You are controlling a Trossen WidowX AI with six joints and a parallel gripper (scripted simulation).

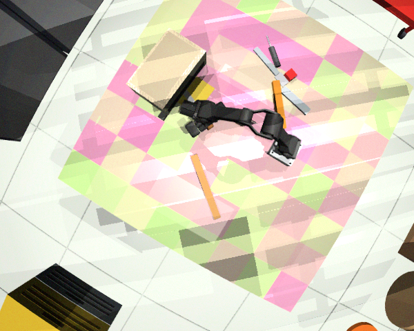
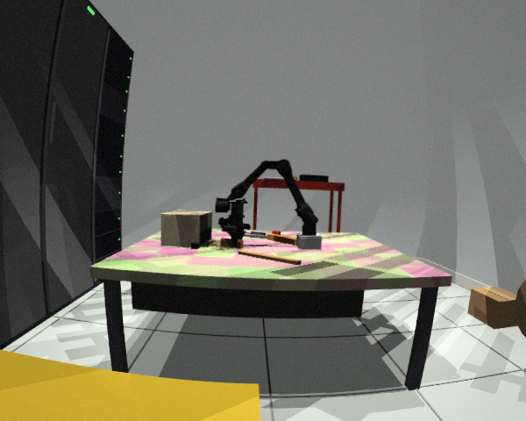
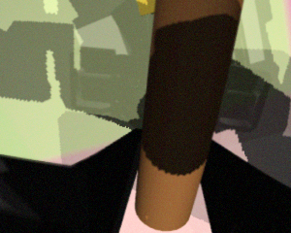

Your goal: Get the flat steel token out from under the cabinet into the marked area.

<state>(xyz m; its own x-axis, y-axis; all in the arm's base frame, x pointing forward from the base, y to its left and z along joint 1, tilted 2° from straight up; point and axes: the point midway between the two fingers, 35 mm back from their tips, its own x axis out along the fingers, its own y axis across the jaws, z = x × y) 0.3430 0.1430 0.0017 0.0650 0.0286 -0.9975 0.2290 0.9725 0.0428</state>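
My gripper (image 1: 201,124) (image 2: 232,236) (image 3: 170,140) is shut on a short brown wooden dowel (image 3: 184,97) (image 1: 210,126) (image 2: 232,243), held low over the table. It sits just in front of the tan cabinet (image 1: 166,67) (image 2: 184,226), beside the yellow marked area (image 1: 203,89) (image 3: 145,6). In the wrist view the dowel runs up the middle of the picture between the two dark fingers. The steel token is not visible in any view.
A long orange stick (image 1: 204,185) (image 2: 269,256) lies in front of the arm. A second orange stick (image 1: 278,101), a grey bar (image 1: 295,99), a red cube (image 1: 290,74) and a dark screwdriver (image 1: 273,55) lie behind the arm's base (image 1: 285,149) (image 2: 309,241).
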